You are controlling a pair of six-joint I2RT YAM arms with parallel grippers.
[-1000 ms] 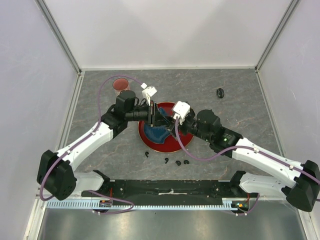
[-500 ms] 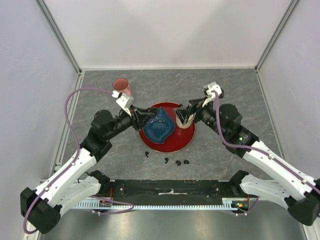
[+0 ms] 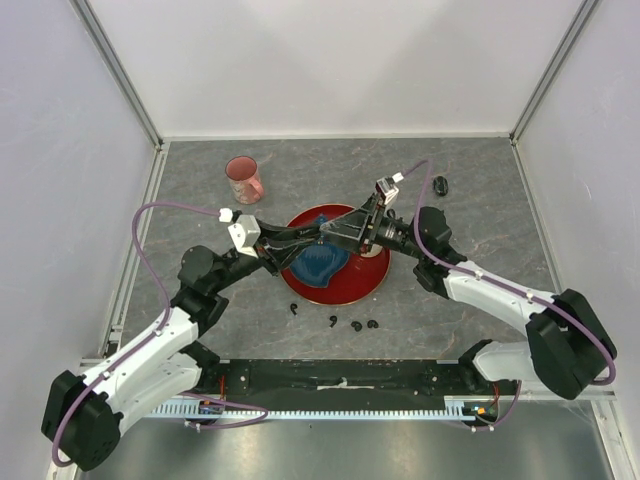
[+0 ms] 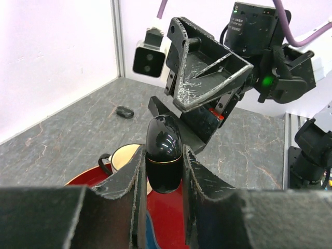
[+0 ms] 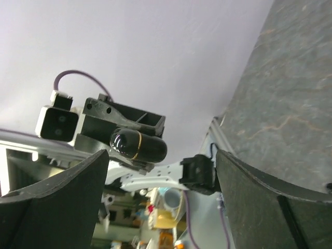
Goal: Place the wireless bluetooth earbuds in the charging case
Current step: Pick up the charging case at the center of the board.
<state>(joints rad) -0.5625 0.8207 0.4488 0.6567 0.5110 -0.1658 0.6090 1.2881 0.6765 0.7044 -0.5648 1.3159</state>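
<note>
Prising the lid up looks like the step in hand: the left tool [image 4: 162, 179] is clamped on the black charging case [image 4: 164, 142], holding it out above the red plate [image 3: 365, 288], and the right tool [image 5: 162, 171] faces it with jaws spread wide, gripping nothing. To do it well, the right tool should close only on the cap above the gold seam (the left fingers [image 4: 193, 176] sit at and below that line, so room is scarce), then lift along the hinge's swing rather than twisting the case out of the grip. The earbuds [image 3: 333, 321], four tiny black pieces, lie on the tabletop [image 3: 500, 200] just near of the plate, untouched. From above, the two tools cover the case, and no view shows where the hinge is. The blue thing [image 3: 318, 265] in the plate is hard to name; a dark oval [image 3: 440, 185] far right may be a second case.
</note>
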